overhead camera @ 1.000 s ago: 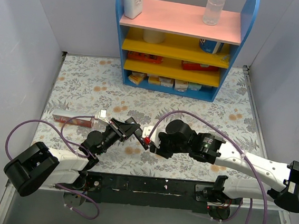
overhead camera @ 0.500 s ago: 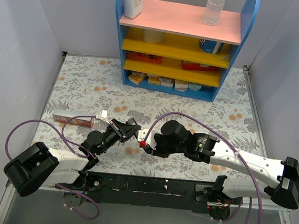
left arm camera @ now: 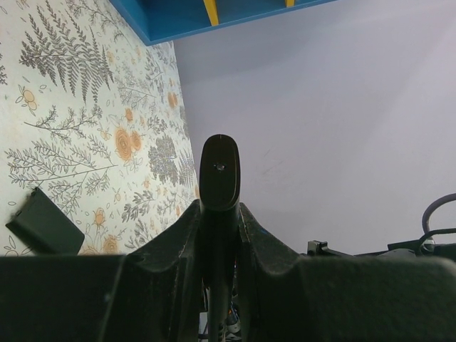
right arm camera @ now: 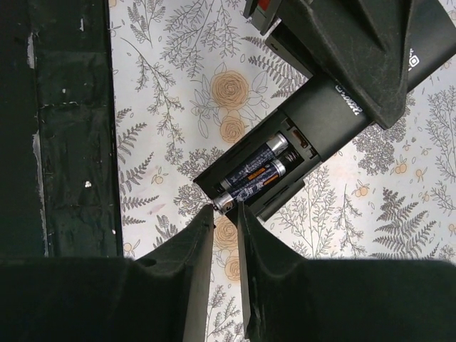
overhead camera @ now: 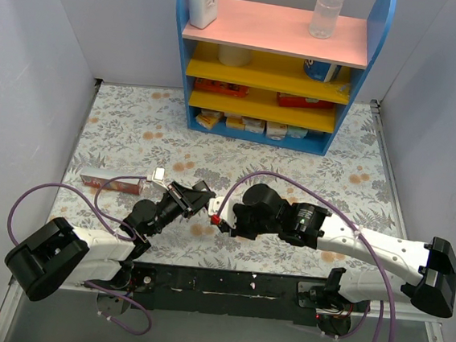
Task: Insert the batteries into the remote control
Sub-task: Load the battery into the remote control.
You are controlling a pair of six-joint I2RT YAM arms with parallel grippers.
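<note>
The remote control (right arm camera: 335, 117) is a black bar held above the table, its back facing the right wrist camera and its compartment uncovered. Two batteries (right arm camera: 255, 178) lie side by side in it; the end of the lower one sticks out past the remote's end. My left gripper (left arm camera: 219, 206) is shut on the remote (left arm camera: 219, 171), which stands up between its fingers. My right gripper (right arm camera: 226, 210) is open by a narrow gap, its tips on either side of that battery's end. In the top view the two grippers meet near the table's front, left (overhead camera: 195, 198) and right (overhead camera: 219, 217).
A small flat black square piece (left arm camera: 44, 224) lies on the flowered cloth. A reddish-brown stick (overhead camera: 111, 182) lies to the left. A blue shelf unit (overhead camera: 271, 62) with bottles and boxes stands at the back. Purple cables loop over both arms.
My right gripper has moved left up to the remote's end and its jaws have narrowed. The left gripper has held the remote still.
</note>
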